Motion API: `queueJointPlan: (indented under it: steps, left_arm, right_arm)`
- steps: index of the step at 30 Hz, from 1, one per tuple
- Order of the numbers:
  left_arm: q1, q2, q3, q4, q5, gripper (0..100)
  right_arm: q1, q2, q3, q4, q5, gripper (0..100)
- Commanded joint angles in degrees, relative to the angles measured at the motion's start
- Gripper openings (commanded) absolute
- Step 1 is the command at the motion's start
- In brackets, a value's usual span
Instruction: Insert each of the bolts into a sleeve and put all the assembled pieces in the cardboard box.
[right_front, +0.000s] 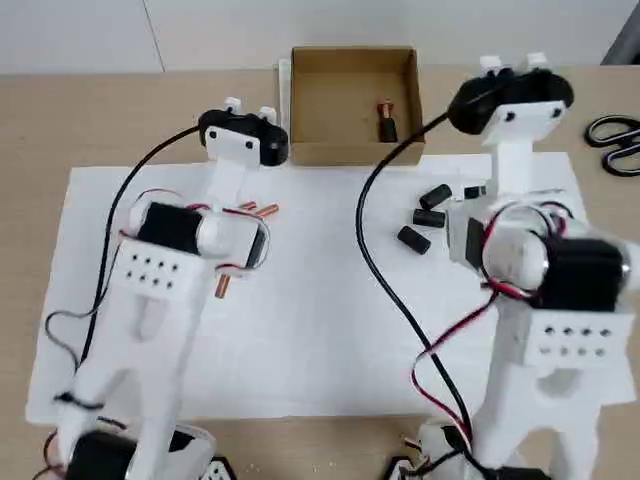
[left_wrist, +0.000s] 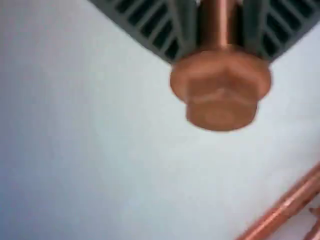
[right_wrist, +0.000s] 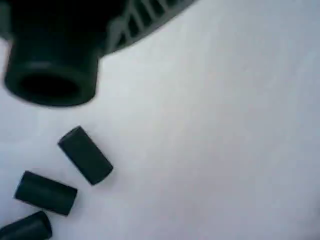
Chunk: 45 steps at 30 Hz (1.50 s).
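One tan surface (right_front: 30, 110) carries everything, with a white sheet (right_front: 320, 330) spread over most of it. Two white arms rise from the near side, the left arm (right_front: 150, 300) and the right arm (right_front: 545, 330), each hung with black and red cable. Farther out than both end effectors, at the sheet's far edge and roughly between the arms, sits the open cardboard box (right_front: 345, 153). One assembled piece (right_front: 386, 120) rests inside it, copper end toward the far wall and black end toward the arms. Black-handled scissors (right_front: 615, 140) lie on the bare surface off the sheet, on the right arm's outer side.

The left end effector (left_wrist: 220, 25) is clamped on a copper bolt (left_wrist: 220, 90). Its shank runs in line with the ribbed grey fingers (left_wrist: 145, 20), and the flanged hex head sticks out past their tips, pointing away from the end effector above the sheet. Loose bolts (right_front: 265, 210) lie flat on the sheet near it.

The right end effector (right_wrist: 65, 35) is clamped on a black sleeve (right_wrist: 50, 75). The sleeve's long axis also points away from the end effector, open bore outward. Three loose sleeves (right_wrist: 85, 155) lie on their sides on the sheet near that end effector, close together but apart, each axis at its own angle.
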Motion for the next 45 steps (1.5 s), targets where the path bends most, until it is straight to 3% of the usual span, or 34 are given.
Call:
queueJointPlan:
  steps: [1, 8, 14, 22, 29, 39, 45]
  left_arm:
    - [0.53, -8.53, -2.86, 0.97, 1.85, 1]
    - [0.88, -23.03, -1.80, -5.27, 6.42, 1]
    - [0.79, -32.62, 11.91, -17.32, 6.86, 1]
    - [0.88, -45.89, 30.73, -35.08, 6.59, 1]
    - [0.62, -51.08, 36.00, -36.66, 6.86, 1]
    - [0.88, -51.08, 36.44, -36.92, 9.14, 1]
    - [0.97, -50.90, 36.79, -41.32, 13.36, 1]
  right_arm:
    - [-0.40, -2.86, 3.43, -0.04, -0.18, 0.3]
    - [-0.40, -13.05, 13.54, -0.13, -0.09, 0.3]
    - [-0.40, -23.96, 24.18, -4.09, -0.09, 0.3]
    - [-1.89, -39.78, 50.99, -25.10, -0.26, 0.3]
    - [-14.11, -56.04, 71.38, -39.08, -0.35, 0.4]
    - [-19.82, -68.09, 78.86, -41.45, -0.44, 0.4]
    - [-24.13, -74.07, 87.91, -49.80, -0.44, 0.4]
